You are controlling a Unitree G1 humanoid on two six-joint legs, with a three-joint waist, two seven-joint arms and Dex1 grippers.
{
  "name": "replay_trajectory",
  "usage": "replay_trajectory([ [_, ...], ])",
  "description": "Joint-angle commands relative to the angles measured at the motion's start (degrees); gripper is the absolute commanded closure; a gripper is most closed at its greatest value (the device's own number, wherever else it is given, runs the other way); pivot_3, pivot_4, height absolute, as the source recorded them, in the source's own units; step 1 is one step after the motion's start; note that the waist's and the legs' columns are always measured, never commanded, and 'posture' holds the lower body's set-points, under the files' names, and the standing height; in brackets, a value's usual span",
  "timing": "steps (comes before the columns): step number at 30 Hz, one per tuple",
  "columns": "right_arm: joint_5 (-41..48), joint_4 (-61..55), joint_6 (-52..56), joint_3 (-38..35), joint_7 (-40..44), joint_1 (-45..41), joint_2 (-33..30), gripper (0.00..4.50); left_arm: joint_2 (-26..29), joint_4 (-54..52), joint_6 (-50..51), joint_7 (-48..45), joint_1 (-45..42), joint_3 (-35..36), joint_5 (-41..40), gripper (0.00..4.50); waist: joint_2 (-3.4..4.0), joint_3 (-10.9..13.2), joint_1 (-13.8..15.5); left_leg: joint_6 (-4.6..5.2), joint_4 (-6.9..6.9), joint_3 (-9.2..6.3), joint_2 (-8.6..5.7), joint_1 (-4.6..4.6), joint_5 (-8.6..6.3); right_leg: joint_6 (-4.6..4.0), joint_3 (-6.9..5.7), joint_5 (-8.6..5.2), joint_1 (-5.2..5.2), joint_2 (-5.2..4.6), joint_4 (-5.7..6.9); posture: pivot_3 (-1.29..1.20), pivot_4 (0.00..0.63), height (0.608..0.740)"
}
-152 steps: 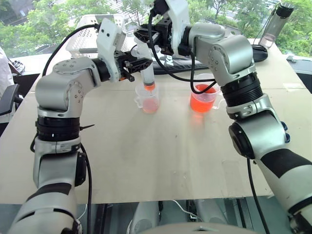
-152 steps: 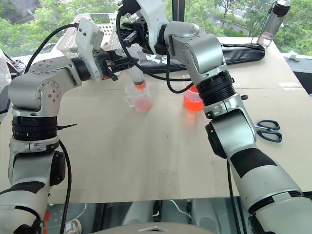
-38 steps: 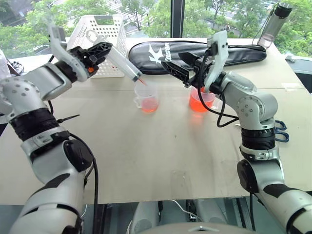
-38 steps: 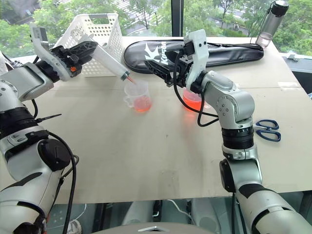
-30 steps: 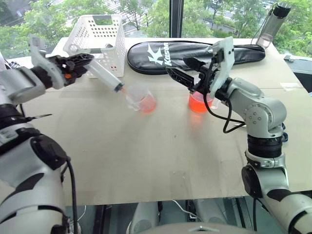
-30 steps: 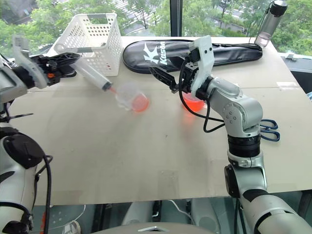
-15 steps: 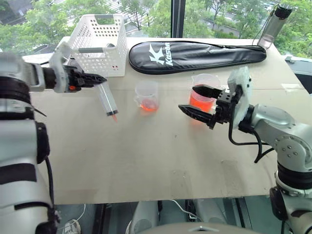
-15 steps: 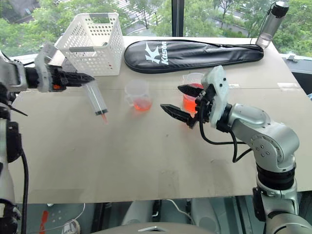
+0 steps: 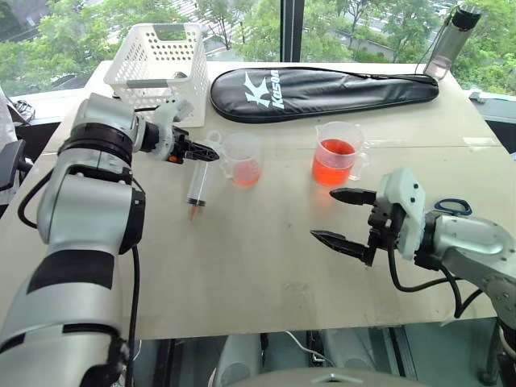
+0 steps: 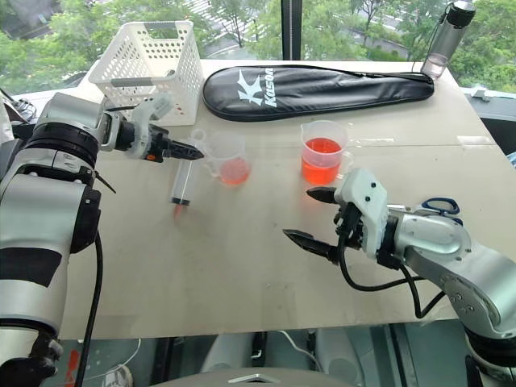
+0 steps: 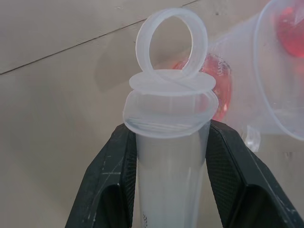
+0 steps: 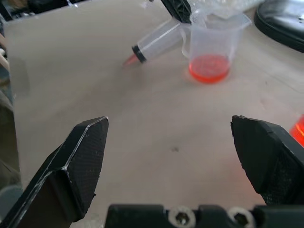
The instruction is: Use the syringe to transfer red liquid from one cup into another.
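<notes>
The clear syringe [image 9: 196, 185] slants low, its reddish tip down at the table just left of the smaller beaker [image 9: 242, 159]. My left gripper [image 9: 193, 151] is shut on the syringe barrel under the flange. In the left wrist view a black finger [image 11: 111, 175] presses each side of the barrel, with the plunger ring [image 11: 171, 42] above. The smaller beaker holds a shallow layer of red liquid [image 12: 209, 69]. The larger cup [image 9: 336, 153] to its right is about half full of red liquid. My right gripper [image 9: 322, 214] hovers open in front of the larger cup.
A white basket [image 9: 161, 60] and a long black racket bag [image 9: 322, 81] lie along the far side of the table. A bottle [image 9: 451, 40] stands at the far right corner. Blue scissors [image 10: 439, 207] lie near the right edge, behind my right arm.
My left gripper carried the syringe out of the smaller beaker and down to its left, tilting it away from upright. My right gripper drew back toward the near edge and lower, and opened.
</notes>
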Motion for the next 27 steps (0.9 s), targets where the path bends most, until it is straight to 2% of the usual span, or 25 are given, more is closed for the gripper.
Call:
replay_trajectory([
  [1,-2.4,-2.4,-4.3,-0.6,0.4,2.9,-1.0,0.0,0.9,-0.1,0.1,1.9,0.6,2.3,1.4,1.25,0.0,0.0,-0.1,0.0,0.0,-0.01,0.0,0.0,0.0,0.0,-0.01,0.0,0.0,0.0,0.01,0.0,0.15,0.724],
  [2,-3.1,-2.2,-5.2,-0.7,0.4,3.9,-1.0,0.0,1.2,-0.5,0.6,2.5,0.9,3.0,1.3,0.74,0.0,0.0,-0.1,0.0,0.01,-0.02,0.0,0.0,0.0,0.0,-0.03,0.0,0.0,0.0,0.02,0.0,0.15,0.724],
  [4,-4.0,-1.8,-7.3,-1.2,0.5,5.9,-0.5,0.0,2.3,-1.9,2.6,2.9,1.1,4.7,0.7,0.06,-0.03,0.0,0.0,0.0,0.04,-0.04,0.0,-0.02,0.0,0.0,-0.06,0.0,0.01,-0.01,0.02,0.0,0.15,0.724],
  [7,-5.8,-1.4,-12.2,-2.7,1.3,9.5,0.4,0.0,5.5,-7.4,7.0,2.5,2.5,8.3,-1.3,0.06,-0.09,0.0,0.0,0.0,0.06,-0.05,-0.01,-0.03,0.0,0.01,-0.07,0.0,0.01,-0.01,0.02,0.0,0.15,0.724],
  [11,-5.7,-0.3,-18.6,-7.2,2.5,13.1,2.4,0.0,10.7,-33.8,13.3,4.3,15.2,21.7,-10.8,0.06,-0.08,0.0,-0.4,-0.09,0.01,-0.02,0.02,0.02,0.05,0.01,0.02,0.0,0.01,-0.05,0.02,0.0,0.15,0.724],
  [13,-3.9,0.6,-20.3,-10.5,3.0,13.6,3.0,0.0,9.1,-50.1,12.0,8.8,24.7,31.5,-14.8,0.06,-0.06,0.0,-0.2,-0.27,0.06,-0.06,0.03,0.02,0.16,0.01,-0.02,0.0,0.06,-0.1,0.04,0.0,0.15,0.724],
  [15,-4.5,1.7,-21.3,-13.0,2.7,13.6,2.6,0.0,5.1,-63.8,9.9,14.8,31.9,41.6,-18.2,0.06,-0.05,0.0,0.3,-0.27,0.1,-0.08,0.03,0.11,0.16,0.01,-0.02,0.01,0.17,-0.2,0.04,0.0,0.15,0.724],
  [17,-5.2,3.4,-22.1,-15.3,3.5,13.7,1.3,0.0,2.5,-74.2,11.9,17.0,38.3,47.8,-22.2,0.06,-0.1,0.0,1.0,-0.27,0.17,-0.15,0.03,0.17,0.16,0.02,-0.1,0.02,0.29,-0.2,0.04,0.0,0.15,0.724],
  [22,-4.8,5.9,-24.9,-22.8,9.4,18.8,-2.7,0.0,-4.0,-92.9,8.7,21.4,54.2,53.1,-28.3,0.06,0.03,-0.1,1.8,-0.26,0.14,-0.14,0.0,0.43,0.15,0.02,-0.12,0.01,0.59,-0.21,-0.02,0.0,0.15,0.724],
  [27,-4.4,7.6,-26.4,-34.7,16.0,29.5,-4.9,0.0,-6.8,-103.4,4.4,22.8,70.5,54.5,-31.1,0.06,0.04,-0.1,2.5,-0.01,0.04,-0.14,0.01,1.07,-0.01,0.01,-0.12,-0.01,1.23,-0.18,-0.1,0.0,0.15,0.724],
])
